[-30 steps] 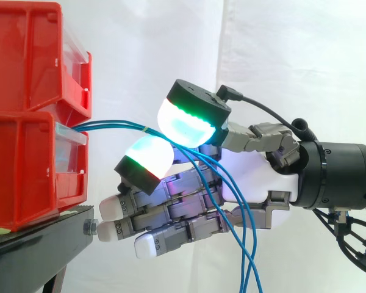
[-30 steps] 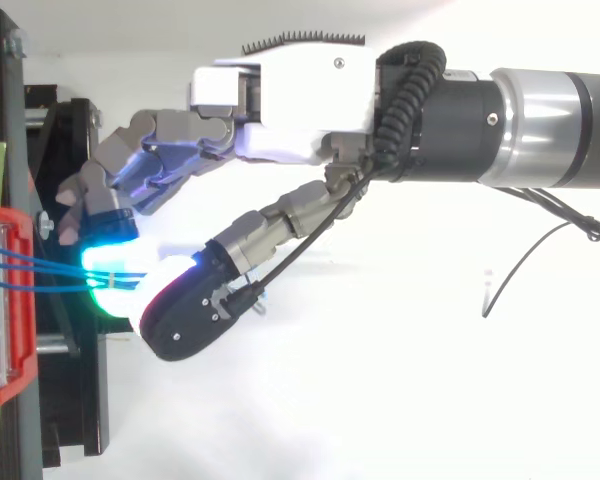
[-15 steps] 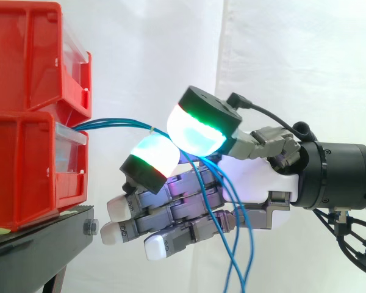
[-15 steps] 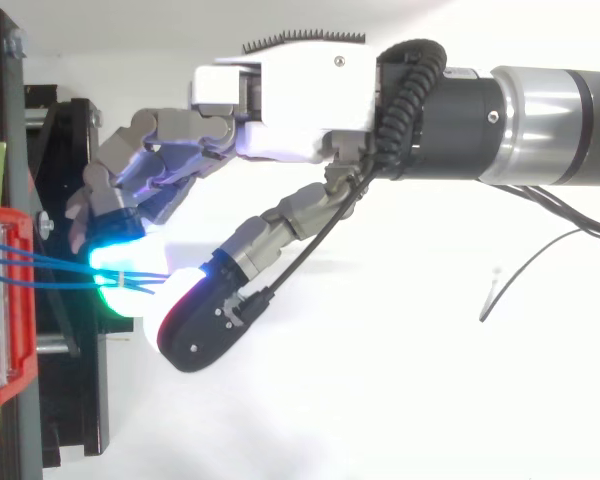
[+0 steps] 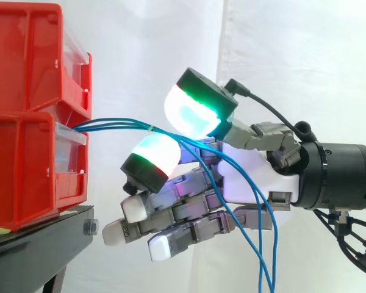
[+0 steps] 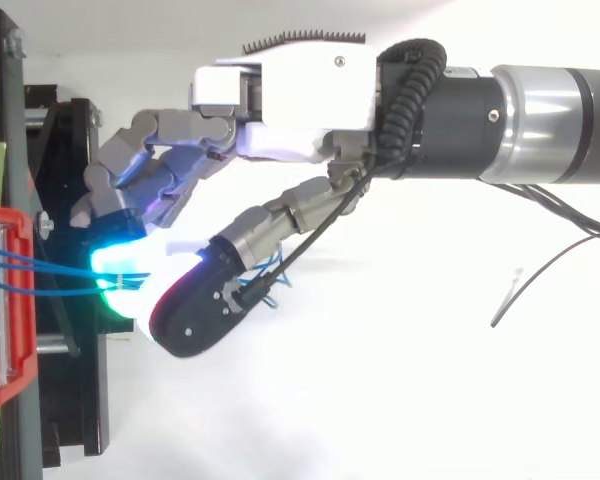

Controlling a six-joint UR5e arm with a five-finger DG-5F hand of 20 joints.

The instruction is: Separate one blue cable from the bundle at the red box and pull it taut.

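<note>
Several thin blue cables (image 5: pixel 116 124) leave the lower red box (image 5: pixel 18 171) at the left, held together by a small pale tie (image 5: pixel 150 129). Past the tie they run between two green-glowing fingertips (image 5: pixel 198 110) of my hand (image 5: pixel 250 177), then droop across the palm and hang down. The thumb pad sits above the strands and a finger pad (image 5: pixel 154 160) below, closed close on them. The other fingers curl below, holding nothing. From above, the cables (image 6: pixel 50 272) reach from the red box (image 6: pixel 0 300) into the glowing pads (image 6: pixel 130 285).
A second red bin (image 5: pixel 24 55) is stacked above the lower one, both on a black stand (image 5: pixel 36 244) with a bolt at its edge. A white curtain hangs behind. A loose thin black wire (image 6: pixel 525 290) lies on the white floor at the right.
The thumb pad has tilted back and lifted a little. The lower fingers curled down a little. The hanging cable loops have swung to the right.
</note>
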